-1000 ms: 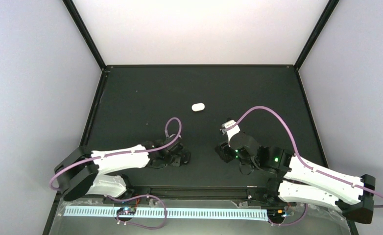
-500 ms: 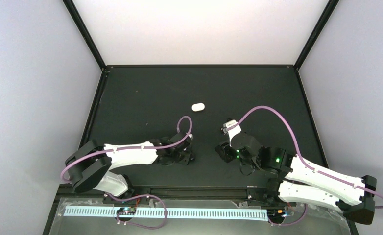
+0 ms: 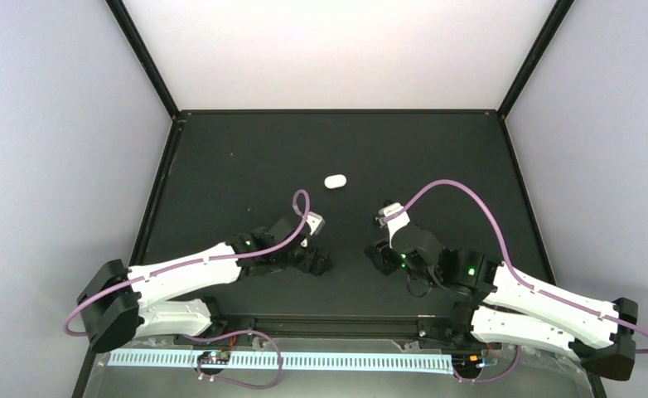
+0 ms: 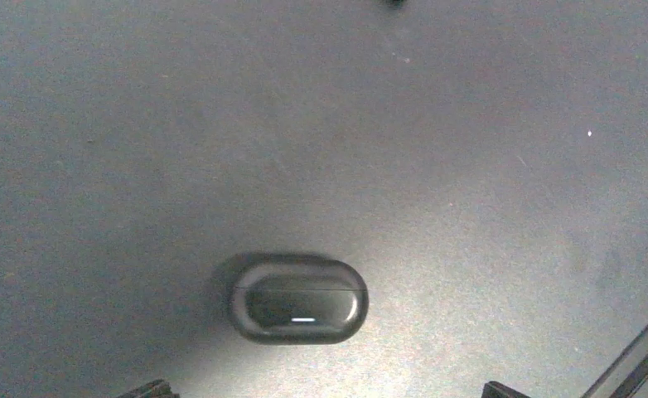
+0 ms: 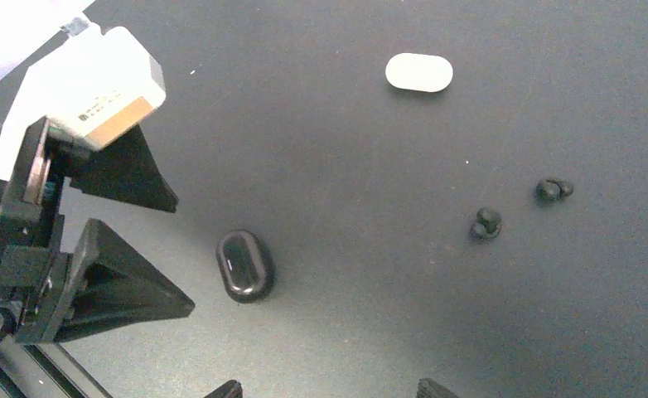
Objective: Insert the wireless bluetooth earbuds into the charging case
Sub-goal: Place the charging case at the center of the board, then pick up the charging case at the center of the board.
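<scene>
both your claws are apart and hold nothing
your left claw [image 5: 184, 255] is spread wide just beside the shut black case [image 4: 297, 298] on the counter [image 3: 246, 166]. your right claw [image 5: 331, 390] is apart too, with nothing in it. two black earbuds [image 5: 486, 224] [image 5: 553, 190] lie close together, away from the black case. the white case [image 5: 418, 72] sits farther back.

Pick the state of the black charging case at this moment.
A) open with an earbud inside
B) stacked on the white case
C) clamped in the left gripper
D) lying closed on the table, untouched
D: the black case lies shut on the table, just ahead of the open left gripper, with a visible gap between them.
</scene>
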You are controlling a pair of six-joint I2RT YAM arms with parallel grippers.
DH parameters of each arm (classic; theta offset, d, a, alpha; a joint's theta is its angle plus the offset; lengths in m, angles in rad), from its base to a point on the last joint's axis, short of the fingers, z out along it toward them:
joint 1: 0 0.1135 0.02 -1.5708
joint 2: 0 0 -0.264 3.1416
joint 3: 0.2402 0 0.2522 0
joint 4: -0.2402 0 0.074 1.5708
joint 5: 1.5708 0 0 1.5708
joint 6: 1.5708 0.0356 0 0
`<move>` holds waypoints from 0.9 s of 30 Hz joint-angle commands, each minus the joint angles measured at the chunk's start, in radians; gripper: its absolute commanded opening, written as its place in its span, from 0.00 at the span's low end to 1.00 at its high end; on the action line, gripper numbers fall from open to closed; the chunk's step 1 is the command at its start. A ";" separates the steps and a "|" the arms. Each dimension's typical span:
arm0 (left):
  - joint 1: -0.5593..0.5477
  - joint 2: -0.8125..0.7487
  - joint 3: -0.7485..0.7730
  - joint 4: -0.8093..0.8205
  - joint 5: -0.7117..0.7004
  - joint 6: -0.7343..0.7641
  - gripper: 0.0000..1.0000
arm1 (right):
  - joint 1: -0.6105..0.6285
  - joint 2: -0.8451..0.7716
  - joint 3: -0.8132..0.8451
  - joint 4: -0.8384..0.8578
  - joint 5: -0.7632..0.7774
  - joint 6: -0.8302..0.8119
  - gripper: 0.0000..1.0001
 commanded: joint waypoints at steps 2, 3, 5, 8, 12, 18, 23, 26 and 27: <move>0.031 -0.003 0.034 -0.080 -0.017 0.140 0.99 | -0.005 -0.029 0.035 -0.016 0.044 -0.018 0.54; 0.032 0.020 0.049 -0.089 -0.010 0.159 0.99 | -0.004 -0.035 0.044 -0.023 0.047 -0.020 0.54; 0.036 0.078 0.102 -0.126 0.009 0.196 0.99 | -0.005 -0.046 0.063 -0.039 0.055 -0.025 0.54; 0.037 0.192 0.154 -0.146 0.008 0.204 0.99 | -0.004 -0.058 0.084 -0.064 0.073 -0.032 0.54; 0.037 0.257 0.182 -0.118 0.010 0.185 0.99 | -0.004 -0.068 0.098 -0.080 0.081 -0.031 0.54; 0.038 0.355 0.212 -0.112 0.012 0.144 0.99 | -0.005 -0.071 0.100 -0.083 0.083 -0.029 0.54; 0.039 0.402 0.214 -0.090 -0.008 0.104 0.92 | -0.004 -0.066 0.105 -0.083 0.084 -0.032 0.54; 0.039 0.431 0.226 -0.086 -0.006 0.073 0.89 | -0.005 -0.065 0.109 -0.083 0.087 -0.032 0.54; 0.039 0.437 0.226 -0.080 -0.002 0.064 0.88 | -0.005 -0.066 0.110 -0.083 0.088 -0.032 0.54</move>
